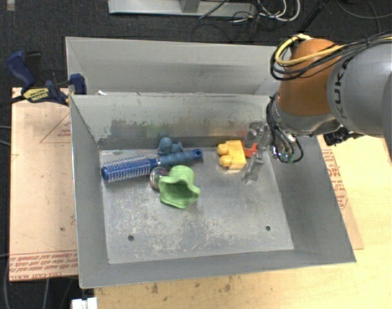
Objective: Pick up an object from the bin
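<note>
My gripper [252, 171] hangs over the right part of the bin floor, its metal fingers pointing down and a little left, with a bit of orange seen between them. Just left of the fingers lies a yellow toy block [231, 154] with an orange piece at its right side, near the bin's back wall. Further left rests a green cup-like plastic piece [177, 186], and beside it a blue hairbrush [146, 163] with a small blue figure at its upper edge.
A small clear ring lies between the brush and the green piece. The arm with its orange cover and cables enters from the right above the bin's back right corner. The bin's sloped walls rise on all sides.
</note>
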You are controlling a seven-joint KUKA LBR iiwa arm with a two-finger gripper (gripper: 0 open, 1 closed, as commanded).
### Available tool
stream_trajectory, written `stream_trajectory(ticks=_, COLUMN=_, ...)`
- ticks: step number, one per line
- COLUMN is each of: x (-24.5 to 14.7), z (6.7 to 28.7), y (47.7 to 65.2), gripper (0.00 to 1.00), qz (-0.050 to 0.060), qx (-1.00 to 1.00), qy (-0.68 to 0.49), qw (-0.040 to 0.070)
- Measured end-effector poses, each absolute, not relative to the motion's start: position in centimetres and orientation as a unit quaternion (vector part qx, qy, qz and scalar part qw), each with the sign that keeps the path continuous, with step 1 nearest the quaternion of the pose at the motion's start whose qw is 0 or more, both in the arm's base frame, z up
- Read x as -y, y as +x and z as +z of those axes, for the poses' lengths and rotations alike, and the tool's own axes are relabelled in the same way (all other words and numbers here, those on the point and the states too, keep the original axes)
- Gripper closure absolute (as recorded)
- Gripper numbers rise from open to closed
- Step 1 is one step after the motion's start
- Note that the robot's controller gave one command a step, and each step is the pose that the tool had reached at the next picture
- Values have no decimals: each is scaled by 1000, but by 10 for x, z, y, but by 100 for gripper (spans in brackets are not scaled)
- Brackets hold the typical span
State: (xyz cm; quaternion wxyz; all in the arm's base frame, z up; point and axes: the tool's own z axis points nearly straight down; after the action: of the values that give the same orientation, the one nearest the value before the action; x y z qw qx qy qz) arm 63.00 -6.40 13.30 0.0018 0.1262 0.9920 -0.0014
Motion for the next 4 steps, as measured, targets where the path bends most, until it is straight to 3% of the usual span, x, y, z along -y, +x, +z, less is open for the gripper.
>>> stream_trajectory(ticks=1, x=30, z=122, y=657, gripper=0, qz=1, qx=-978, qy=208, qw=2)
stream_trajectory(ticks=2, x=83, z=71, y=653, gripper=0, qz=-1, qx=-986, qy=165, qw=3)
stream_trajectory(ticks=3, x=22, z=74, y=641, gripper=0, qz=2, qx=-986, qy=167, qw=5)
stream_trajectory(ticks=4, x=-34, z=72, y=657, gripper=0, qz=0, qx=-985, qy=172, qw=-2)
